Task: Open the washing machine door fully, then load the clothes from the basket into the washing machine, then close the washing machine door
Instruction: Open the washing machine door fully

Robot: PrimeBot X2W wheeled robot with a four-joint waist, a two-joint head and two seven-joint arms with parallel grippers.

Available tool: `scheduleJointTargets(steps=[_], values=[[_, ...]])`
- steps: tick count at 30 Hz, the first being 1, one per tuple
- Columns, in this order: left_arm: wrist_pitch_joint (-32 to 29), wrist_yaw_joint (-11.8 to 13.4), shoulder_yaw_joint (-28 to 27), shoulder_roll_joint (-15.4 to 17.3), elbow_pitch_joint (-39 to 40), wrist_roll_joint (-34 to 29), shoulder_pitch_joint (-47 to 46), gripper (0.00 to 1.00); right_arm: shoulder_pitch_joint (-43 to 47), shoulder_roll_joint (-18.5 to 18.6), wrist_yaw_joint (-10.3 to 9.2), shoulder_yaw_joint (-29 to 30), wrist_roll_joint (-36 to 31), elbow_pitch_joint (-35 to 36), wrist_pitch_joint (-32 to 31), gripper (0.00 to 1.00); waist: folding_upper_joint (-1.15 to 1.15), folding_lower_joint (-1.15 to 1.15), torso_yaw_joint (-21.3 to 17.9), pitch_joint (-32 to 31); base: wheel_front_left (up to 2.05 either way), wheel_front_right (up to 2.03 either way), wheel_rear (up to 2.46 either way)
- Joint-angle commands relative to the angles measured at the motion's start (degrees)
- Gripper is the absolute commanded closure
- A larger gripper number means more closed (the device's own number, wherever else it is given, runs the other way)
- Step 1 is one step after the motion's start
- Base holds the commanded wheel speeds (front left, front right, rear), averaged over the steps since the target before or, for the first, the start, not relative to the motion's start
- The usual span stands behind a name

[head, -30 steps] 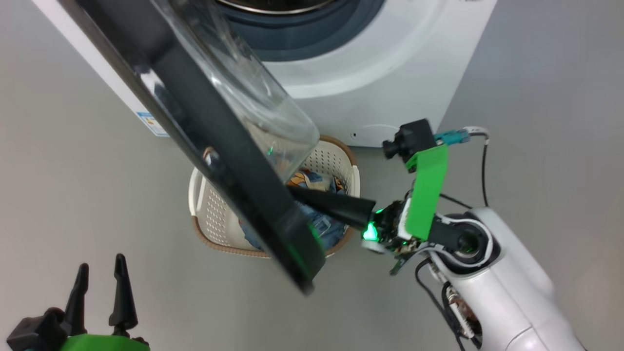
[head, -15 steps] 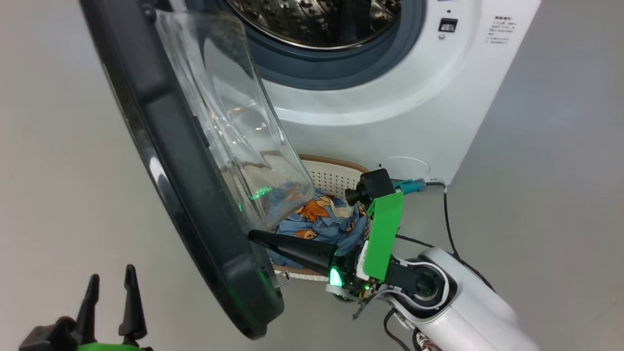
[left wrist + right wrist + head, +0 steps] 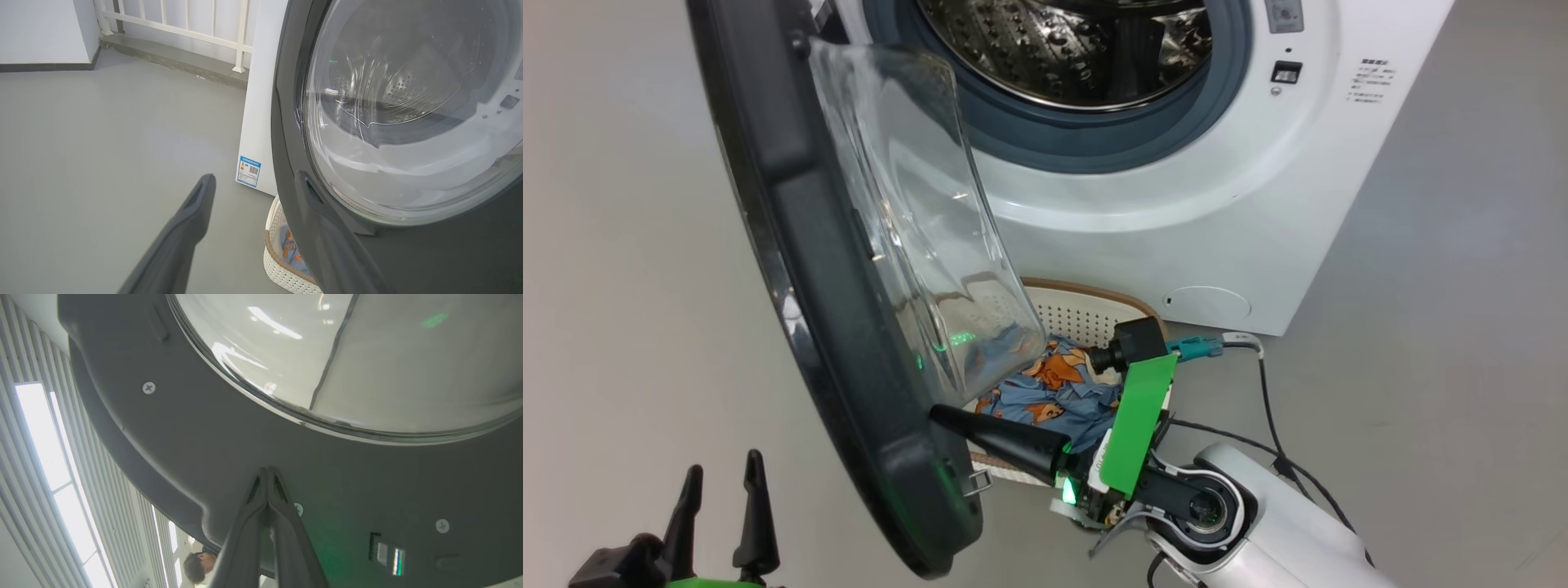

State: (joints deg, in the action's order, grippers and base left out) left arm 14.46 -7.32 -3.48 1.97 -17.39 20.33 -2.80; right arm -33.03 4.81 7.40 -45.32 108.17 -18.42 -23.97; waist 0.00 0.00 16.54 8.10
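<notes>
The left pincer [image 3: 725,464] sits on the outer side of the door [image 3: 809,269], fingers spread wide and empty. In the left wrist view one finger shows in front of the door's outer rim, though it stands clear of the door. The right pincer [image 3: 939,415] is on the inner side, clenched with nothing between its fingers. Its tips are set against the door's lower inner rim, close to the metal latch.

The door looks partly open, so opening it seems to be the step in hand. The closed tips bear on smooth plastic with no hold, so a push at a slant could send them sliding off the rim's edge. If the door swings wider, it could strike the left pincer standing in its path.

The door has a wide glossy black rim and a bulging clear glass bowl. Under that bowl, on the inner side, stands the basket [image 3: 1086,314], cream perforated plastic with a brown woven-look rim. The clothes [image 3: 1054,388] lie crumpled in it, soft blue fabric with orange animals. Beyond the door is the washing machine [image 3: 1176,237], white and boxy, with a grey rubber gasket [image 3: 1094,151] around a perforated steel drum [image 3: 1078,49].
</notes>
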Motion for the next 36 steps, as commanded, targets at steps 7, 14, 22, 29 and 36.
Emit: scheduleJointTargets(steps=[7,14,22,29,36], values=[[0.5,-0.2,-3.8,1.1,0.7,-0.6,-0.3,0.00,1.8,-1.8,0.09,2.6,-10.6,5.6,2.7,0.00,0.00,0.00,-2.7,-2.1,0.00,0.00,0.00],[0.5,-0.2,-4.8,1.3,0.7,-1.1,0.4,0.00,5.1,3.7,0.09,2.0,-25.4,11.7,13.7,0.00,0.00,0.00,-4.9,-3.9,0.00,0.00,0.00],[0.5,-0.2,-5.7,1.3,0.5,-1.5,2.8,0.00,8.3,14.2,0.09,-3.8,-38.2,8.5,36.5,0.00,0.00,0.00,-7.4,-7.5,0.00,0.00,0.00],[0.5,-0.2,-7.3,1.2,1.1,-1.6,5.1,0.00,13.2,15.0,0.09,8.7,-51.7,6.3,38.9,0.00,0.00,0.00,-10.2,-8.4,0.00,0.00,0.00],[0.5,-0.2,-7.4,1.0,1.3,-1.5,6.0,0.00,22.9,11.0,0.09,24.1,-71.1,8.4,39.0,0.00,0.00,0.00,-11.6,-8.7,0.00,0.00,0.00]])
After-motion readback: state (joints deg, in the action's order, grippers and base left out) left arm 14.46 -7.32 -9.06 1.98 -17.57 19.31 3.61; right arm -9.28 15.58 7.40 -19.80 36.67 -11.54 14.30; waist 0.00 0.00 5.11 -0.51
